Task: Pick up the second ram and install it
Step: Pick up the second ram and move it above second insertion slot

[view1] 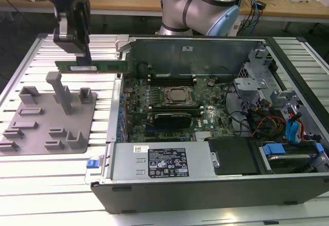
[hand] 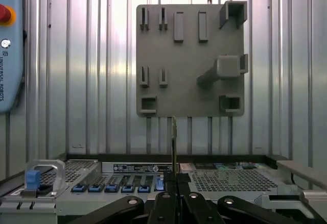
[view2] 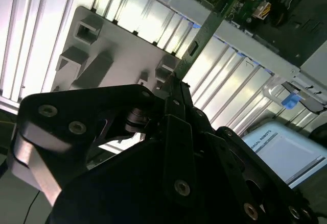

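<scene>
I count one long green circuit-board stick with a white label (view1: 92, 67) at the upper left of the exterior view, with one black pincer (view1: 85, 57) clamped on it. One flat grey plastic fixture plate (view1: 38, 133) sits left of centre on one ribbed metal counter (view1: 51, 179). One open grey computer case (view1: 205, 192) holds one square silver processor (view1: 179, 96) and one wide black expansion card (view1: 177, 118).

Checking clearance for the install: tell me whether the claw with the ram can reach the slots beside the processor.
Probably yes. The claw, shut on the ram, hangs over the gray fixture plate outside the open computer case, and nothing shows above the slots beside the processor.
</scene>
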